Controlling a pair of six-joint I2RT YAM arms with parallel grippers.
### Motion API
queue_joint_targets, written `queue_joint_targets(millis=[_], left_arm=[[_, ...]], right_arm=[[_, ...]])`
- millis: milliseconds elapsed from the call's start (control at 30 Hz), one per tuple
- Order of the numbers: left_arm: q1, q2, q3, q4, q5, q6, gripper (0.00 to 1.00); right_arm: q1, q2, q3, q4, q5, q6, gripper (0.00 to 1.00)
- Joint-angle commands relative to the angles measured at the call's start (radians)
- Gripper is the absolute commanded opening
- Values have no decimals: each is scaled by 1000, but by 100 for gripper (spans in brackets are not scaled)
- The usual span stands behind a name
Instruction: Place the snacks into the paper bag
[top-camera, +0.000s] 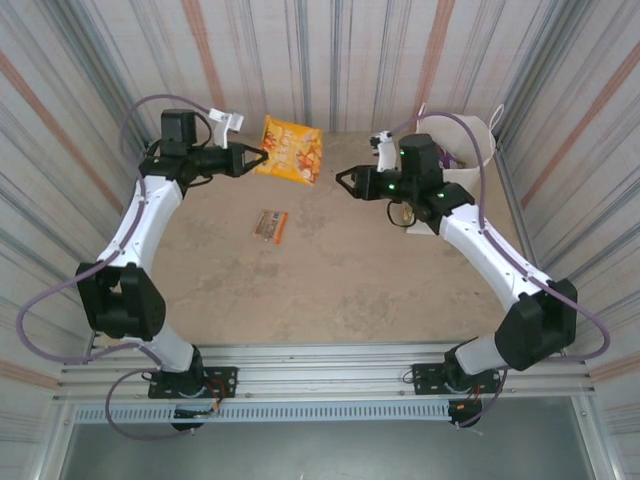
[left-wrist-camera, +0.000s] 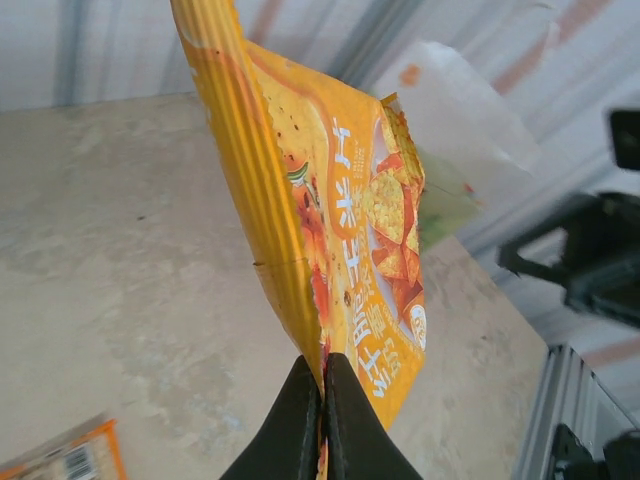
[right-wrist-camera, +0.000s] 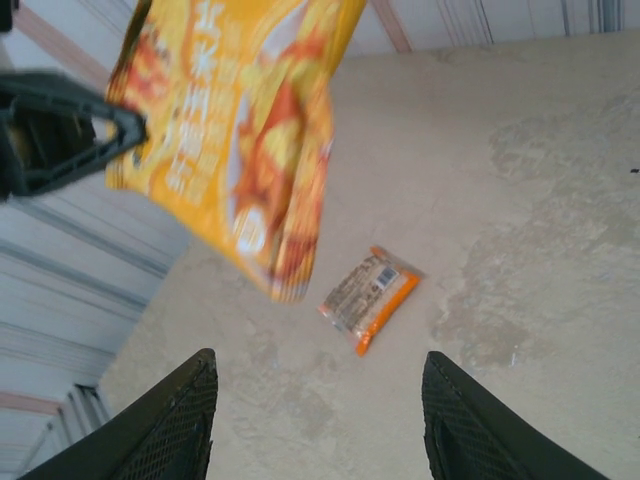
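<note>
My left gripper (top-camera: 262, 156) (left-wrist-camera: 322, 362) is shut on the edge of a yellow-orange snack packet (top-camera: 291, 150) (left-wrist-camera: 340, 220) (right-wrist-camera: 240, 130), which hangs in the air above the back of the table. A small brown-orange bar (top-camera: 270, 225) (right-wrist-camera: 370, 298) (left-wrist-camera: 70, 460) lies flat on the table near the middle. Facing the packet from the right, my right gripper (top-camera: 345, 180) (right-wrist-camera: 320, 365) stands open and holds nothing. The white paper bag (top-camera: 487, 140) (left-wrist-camera: 450, 100) stands at the back right, partly hidden behind the right arm.
Striped cloth curtains (top-camera: 330, 60) close in the table on three sides. An aluminium rail (top-camera: 320, 365) with both arm bases runs along the near edge. Bare table (top-camera: 330, 280) stretches between the bar and the rail.
</note>
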Motion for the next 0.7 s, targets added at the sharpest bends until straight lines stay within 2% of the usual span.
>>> queue_joint_targets(millis=[0, 100, 433, 667], left_arm=[[-17, -70, -83, 119, 103, 16, 0], [-40, -103, -158, 267, 143, -79, 0], [-113, -127, -201, 387, 174, -162, 0], [-130, -121, -240, 551, 181, -300, 0]], right_arm=[[-34, -32, -62, 141, -137, 112, 56], [-40, -34, -98, 251, -186, 169, 57], [-44, -4, -140, 489, -250, 303, 57], [-41, -9, -175, 583, -271, 344, 42]])
